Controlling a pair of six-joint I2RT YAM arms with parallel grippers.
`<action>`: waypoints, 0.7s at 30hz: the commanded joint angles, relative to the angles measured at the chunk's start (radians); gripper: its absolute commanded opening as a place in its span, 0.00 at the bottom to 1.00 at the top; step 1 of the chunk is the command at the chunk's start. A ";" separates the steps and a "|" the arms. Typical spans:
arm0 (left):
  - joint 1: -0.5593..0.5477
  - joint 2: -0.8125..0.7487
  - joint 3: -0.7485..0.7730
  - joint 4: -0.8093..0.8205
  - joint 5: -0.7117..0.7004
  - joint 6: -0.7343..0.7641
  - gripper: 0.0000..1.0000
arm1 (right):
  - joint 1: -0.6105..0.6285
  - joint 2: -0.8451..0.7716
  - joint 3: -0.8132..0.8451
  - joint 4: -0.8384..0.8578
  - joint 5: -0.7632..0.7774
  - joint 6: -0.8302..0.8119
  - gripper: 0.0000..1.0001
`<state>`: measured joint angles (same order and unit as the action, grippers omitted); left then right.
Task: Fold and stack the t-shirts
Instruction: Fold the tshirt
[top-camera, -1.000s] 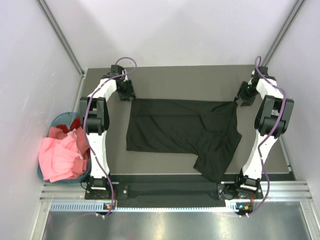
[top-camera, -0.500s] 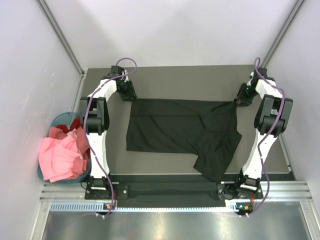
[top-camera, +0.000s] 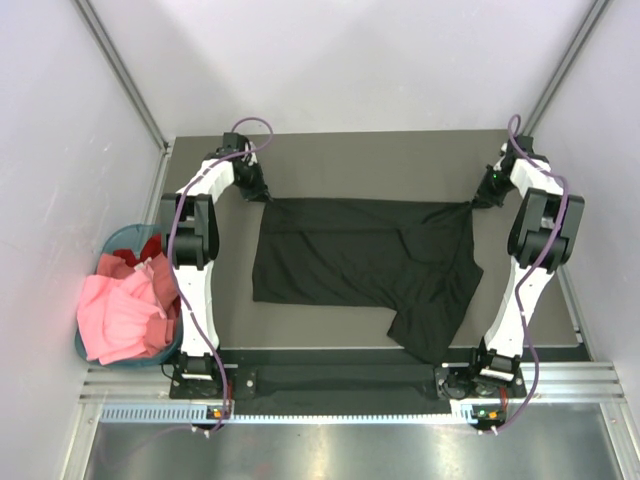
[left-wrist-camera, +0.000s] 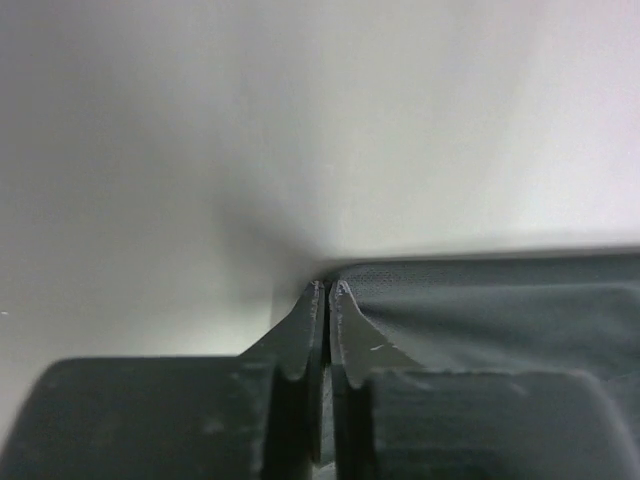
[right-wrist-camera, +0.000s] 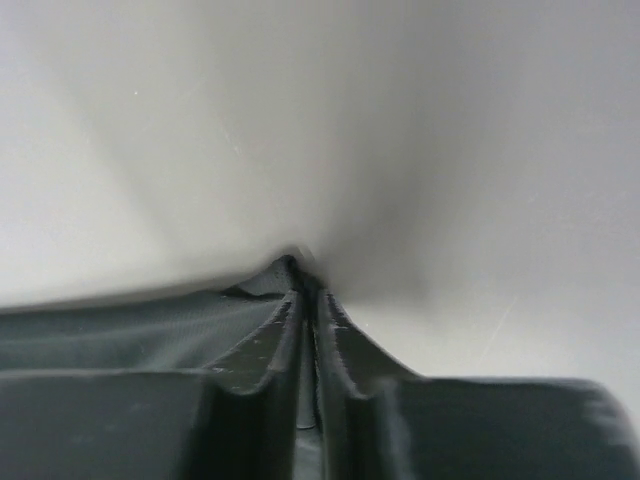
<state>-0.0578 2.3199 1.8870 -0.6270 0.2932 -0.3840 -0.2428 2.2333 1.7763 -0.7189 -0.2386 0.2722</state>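
Observation:
A black t-shirt (top-camera: 360, 255) lies spread on the dark table, one sleeve hanging toward the near right. My left gripper (top-camera: 264, 196) sits at its far left corner. In the left wrist view the left gripper (left-wrist-camera: 327, 290) has its jaws pressed together on the corner of the black cloth (left-wrist-camera: 480, 310). My right gripper (top-camera: 476, 200) is at the far right corner. The right wrist view shows the right gripper (right-wrist-camera: 303, 285) pinching a small peak of the shirt (right-wrist-camera: 130, 325). Pink t-shirts (top-camera: 120, 315) and a red one (top-camera: 150, 247) fill the basket on the left.
A round teal basket (top-camera: 112, 240) stands off the table's left edge beside the left arm. White walls close in behind and on both sides. The table's far strip (top-camera: 370, 160) lies beyond the shirt, and a metal rail runs along the near edge.
Both grippers have closed on the shirt's far corners. The wrists shifted slightly; the shirt lies as before.

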 joint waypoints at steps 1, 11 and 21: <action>0.007 0.019 -0.011 0.046 -0.035 0.004 0.00 | 0.003 0.032 0.051 0.045 -0.007 0.022 0.04; 0.035 0.009 -0.009 0.139 -0.140 -0.048 0.00 | 0.023 0.041 0.067 0.225 -0.033 0.137 0.00; 0.046 0.094 0.083 0.185 -0.129 -0.102 0.00 | 0.042 0.162 0.241 0.276 -0.025 0.222 0.00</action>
<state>-0.0257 2.3680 1.9362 -0.4915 0.2081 -0.4717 -0.2050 2.3585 1.9255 -0.5068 -0.2840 0.4664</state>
